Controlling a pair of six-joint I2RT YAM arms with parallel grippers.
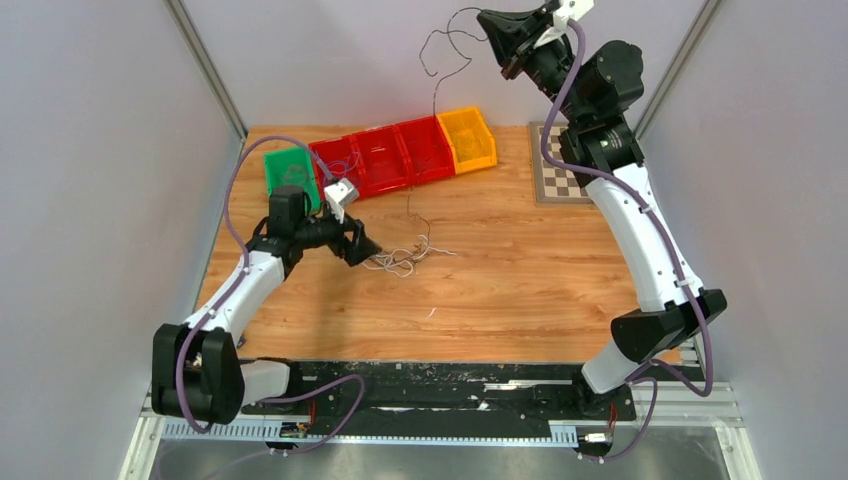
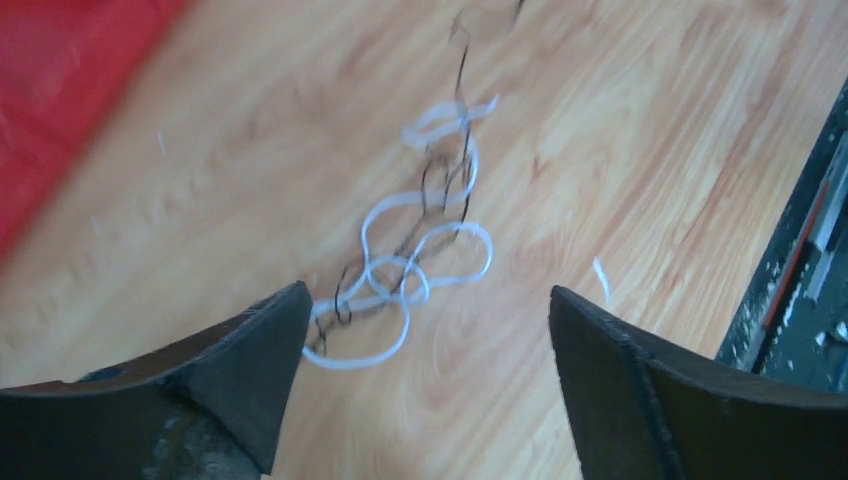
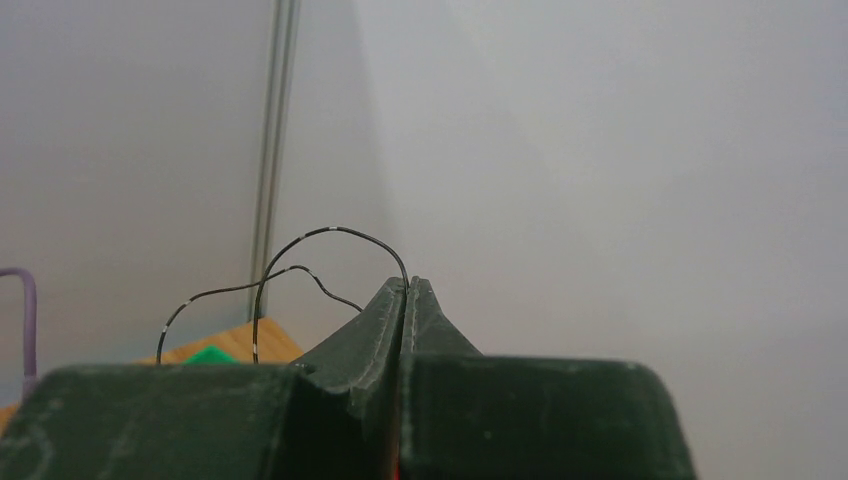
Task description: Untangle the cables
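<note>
A small tangle of cables [image 1: 400, 258] lies on the wooden table; in the left wrist view it shows as white loops [image 2: 420, 270] wound with a thin black wire. My left gripper [image 1: 368, 250] is low at the tangle's left end, open, its fingers [image 2: 250, 360] wide apart with nothing between them; the white loops sit just past the left fingertip. My right gripper [image 1: 487, 20] is raised high at the back and shut on a black cable [image 1: 440, 60]. That cable curls beside the gripper and hangs down toward the tangle. It leaves the closed tips [image 3: 407, 285] as a black loop [image 3: 330, 231].
A row of bins stands at the back: green [image 1: 292, 172], red [image 1: 385, 155], orange [image 1: 468, 138]. A checkerboard [image 1: 555, 175] lies at the back right. A small white scrap [image 1: 431, 313] rests on the wood. Grey walls close in on both sides.
</note>
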